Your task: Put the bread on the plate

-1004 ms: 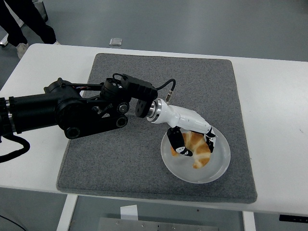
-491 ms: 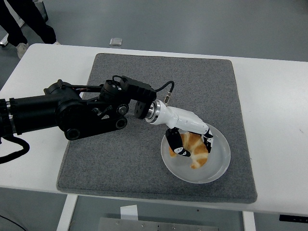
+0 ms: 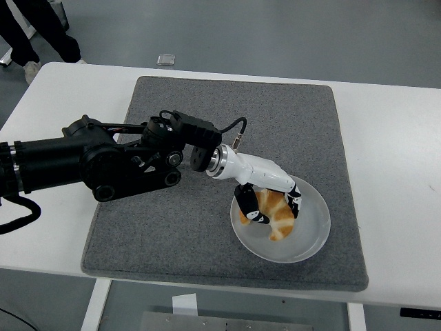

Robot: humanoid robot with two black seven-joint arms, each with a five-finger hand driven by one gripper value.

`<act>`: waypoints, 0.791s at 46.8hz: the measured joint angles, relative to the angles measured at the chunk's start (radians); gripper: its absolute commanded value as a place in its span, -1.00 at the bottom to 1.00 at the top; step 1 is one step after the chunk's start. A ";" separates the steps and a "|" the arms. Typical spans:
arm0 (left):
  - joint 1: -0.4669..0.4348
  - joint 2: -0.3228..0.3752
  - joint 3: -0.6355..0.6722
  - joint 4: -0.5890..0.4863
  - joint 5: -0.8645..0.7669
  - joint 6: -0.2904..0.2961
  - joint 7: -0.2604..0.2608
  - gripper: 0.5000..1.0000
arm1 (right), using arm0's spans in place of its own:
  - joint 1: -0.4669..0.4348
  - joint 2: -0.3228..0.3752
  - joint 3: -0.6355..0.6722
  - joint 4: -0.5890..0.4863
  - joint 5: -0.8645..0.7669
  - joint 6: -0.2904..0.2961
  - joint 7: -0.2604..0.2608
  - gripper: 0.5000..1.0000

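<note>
Person: legs (image 3: pixel 41 31) and a pale shoe stood on the grey floor beyond the table's far left corner; nothing more of the person showed.
Table: the white table (image 3: pixel 393 172) ran across the view, its near edge at the bottom.
Left arm: the black arm (image 3: pixel 89 165) came in from the left edge and reached rightward over the mat; a thin cable looped near its wrist joint.
Mat: the grey mat (image 3: pixel 289 124) lay on the middle of the table; arm and plate were both over it.
Left hand: the white-shelled hand (image 3: pixel 269 200) was down over the left part of the plate, fingers (image 3: pixel 246 204) curled around the bread — gripping it.
Bread: the golden croissant-shaped bread (image 3: pixel 281 215) sat within the plate's rim, left of its centre, in the hand's grasp; whether it touched the plate's surface could not be told.
Plate: the round, pale translucent plate (image 3: pixel 313 231) lay on the mat's near right part — its right half bare.
</note>
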 measured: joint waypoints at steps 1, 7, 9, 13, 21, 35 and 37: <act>0.000 0.000 0.000 0.001 0.000 0.000 0.000 -1.00 | 0.000 0.000 0.000 0.000 0.000 0.000 0.000 0.81; 0.006 0.000 0.000 0.004 0.000 0.020 0.000 -1.00 | 0.000 0.000 0.000 0.000 0.000 0.000 0.000 0.81; 0.009 0.000 0.000 0.005 -0.001 0.027 0.000 -1.00 | 0.000 0.000 0.000 0.000 0.000 0.000 0.000 0.82; 0.012 0.000 0.000 0.005 -0.003 0.039 0.000 -0.35 | 0.000 0.000 0.000 0.000 0.000 0.000 0.000 0.81; 0.012 0.000 -0.001 0.005 -0.018 0.044 -0.002 0.33 | 0.000 0.000 0.000 0.000 0.000 0.000 0.000 0.81; 0.014 0.000 -0.003 0.005 -0.032 0.058 -0.006 0.97 | 0.000 0.000 0.000 0.000 0.000 0.000 -0.001 0.81; 0.014 0.000 -0.007 0.005 -0.041 0.059 -0.006 0.98 | 0.000 0.000 0.000 0.000 0.000 0.000 -0.001 0.82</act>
